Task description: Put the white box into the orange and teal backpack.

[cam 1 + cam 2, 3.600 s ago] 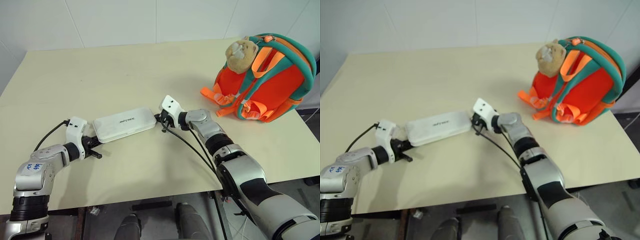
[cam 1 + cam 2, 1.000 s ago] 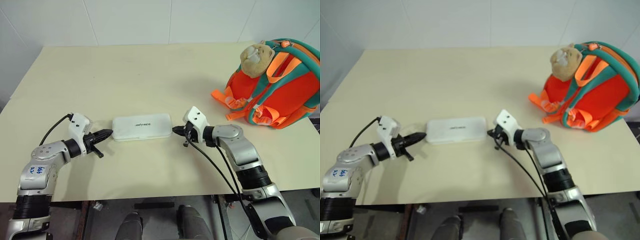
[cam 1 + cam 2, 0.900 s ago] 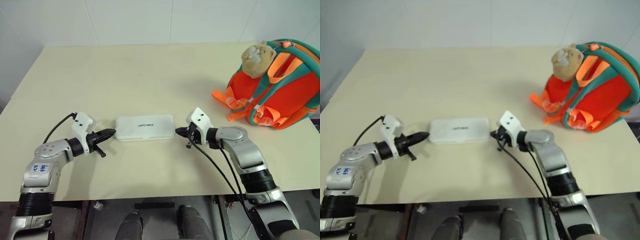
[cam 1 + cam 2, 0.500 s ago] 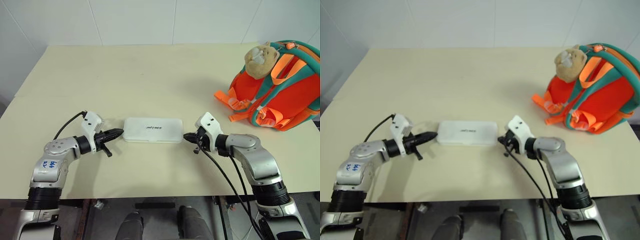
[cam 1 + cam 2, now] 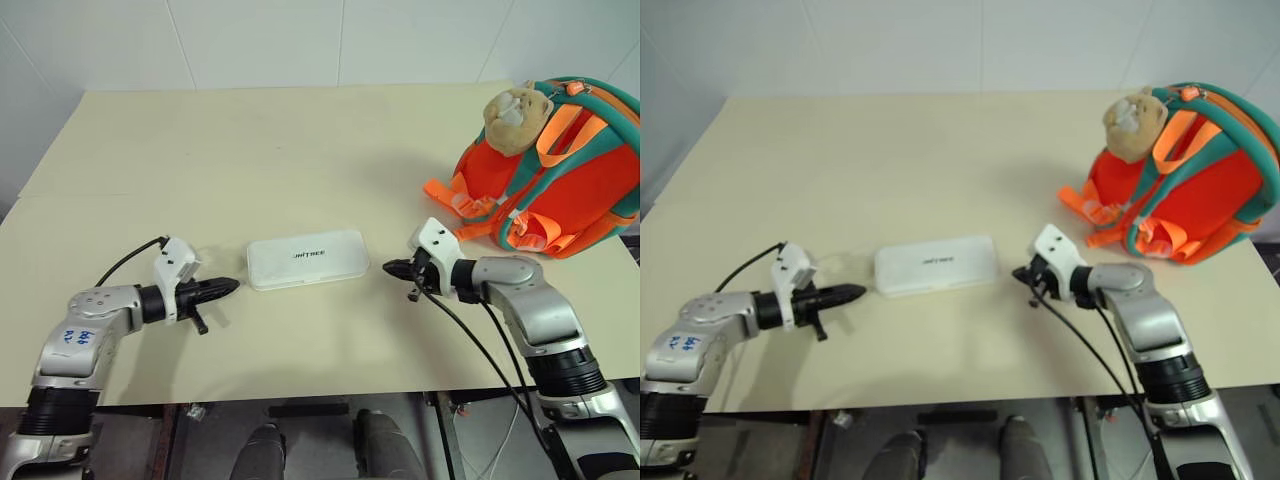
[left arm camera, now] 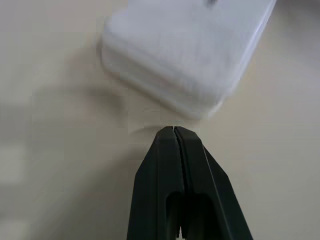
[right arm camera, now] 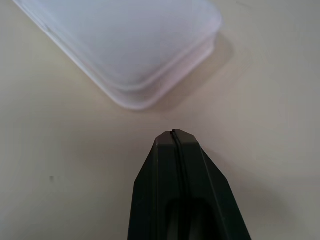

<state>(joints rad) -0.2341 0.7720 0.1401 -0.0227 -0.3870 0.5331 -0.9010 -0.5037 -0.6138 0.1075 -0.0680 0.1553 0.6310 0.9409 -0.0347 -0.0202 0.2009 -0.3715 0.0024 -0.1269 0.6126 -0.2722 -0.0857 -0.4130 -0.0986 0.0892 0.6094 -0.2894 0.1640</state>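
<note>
The white box [image 5: 307, 258] lies flat on the cream table [image 5: 300, 140], lid up with small dark lettering. My left gripper [image 5: 232, 285] is shut, its tip a short way off the box's left end, not touching it. My right gripper [image 5: 388, 267] is shut too, tip pointing at the box's right end with a small gap. Both wrist views show the box's end [image 6: 175, 65] [image 7: 130, 45] just beyond the closed fingers. The orange and teal backpack [image 5: 560, 190] stands at the table's right, a tan plush charm [image 5: 512, 116] on its top.
Orange straps [image 5: 450, 200] trail from the backpack onto the table toward my right arm. Black cables hang from both wrists. The table's front edge [image 5: 300, 385] runs just below my arms. A white wall stands behind the table.
Both grippers have drawn back from the box's ends, the right one moving to the right. The box now sits free between them, slightly turned.
</note>
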